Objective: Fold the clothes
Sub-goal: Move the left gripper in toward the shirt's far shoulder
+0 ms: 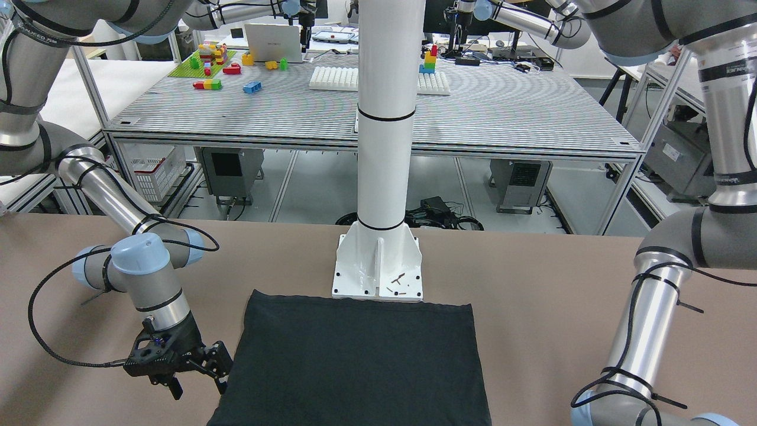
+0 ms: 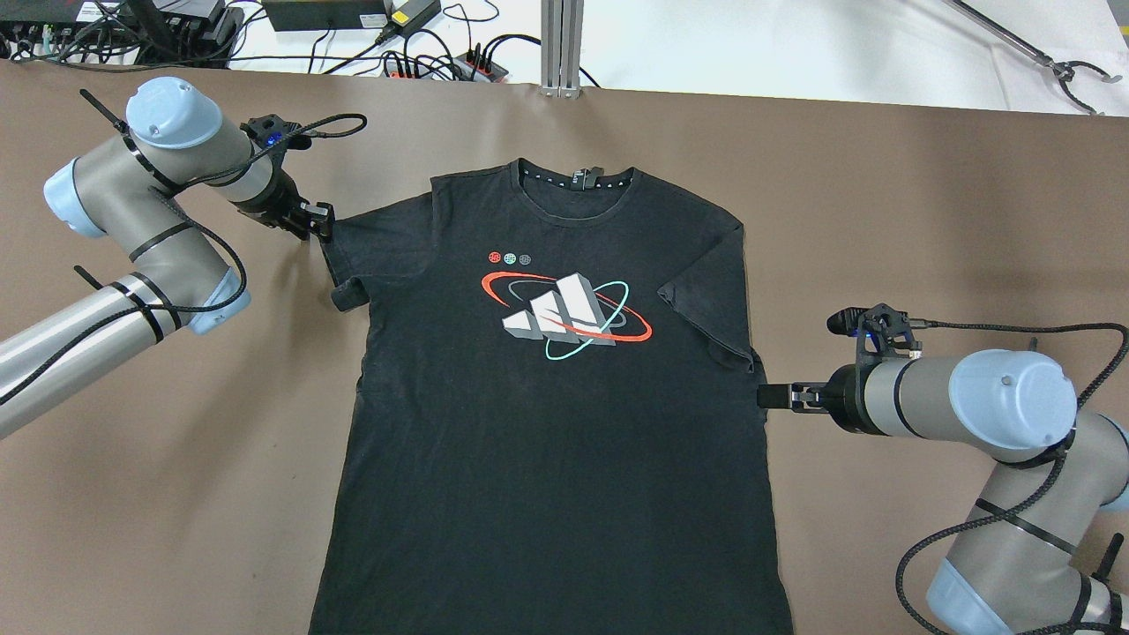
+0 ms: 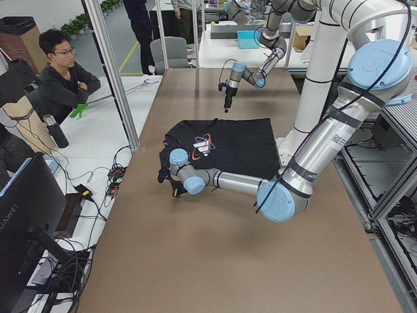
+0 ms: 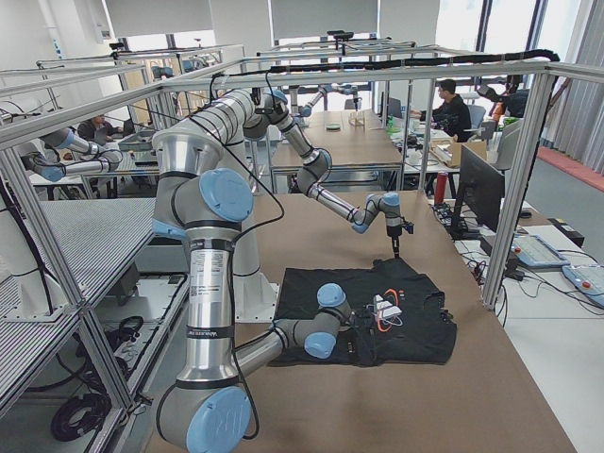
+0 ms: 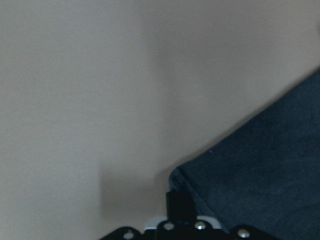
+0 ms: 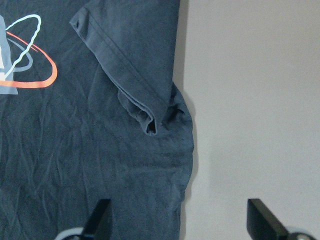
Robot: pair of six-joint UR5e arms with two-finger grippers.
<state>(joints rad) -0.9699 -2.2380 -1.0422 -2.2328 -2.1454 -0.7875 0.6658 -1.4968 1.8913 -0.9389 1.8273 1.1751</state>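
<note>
A black T-shirt (image 2: pixel 547 441) with a red, white and teal print lies flat, face up, on the brown table; it also shows in the front view (image 1: pixel 355 367). My left gripper (image 2: pixel 322 227) is at the outer corner of one sleeve. In the left wrist view its fingers (image 5: pixel 179 205) sit together at the sleeve's hem (image 5: pixel 265 170) and look shut on it. My right gripper (image 2: pixel 766 397) is open at the opposite side edge, below the other sleeve. In the right wrist view it (image 6: pixel 180 220) straddles that edge (image 6: pixel 75 150), one finger over cloth, one over table.
The white pillar's base plate (image 1: pixel 378 266) stands on the table at the shirt's bottom hem. Cables and power strips (image 2: pixel 441 62) lie beyond the table's far edge. A seated person (image 3: pixel 62 78) is off the table's far side.
</note>
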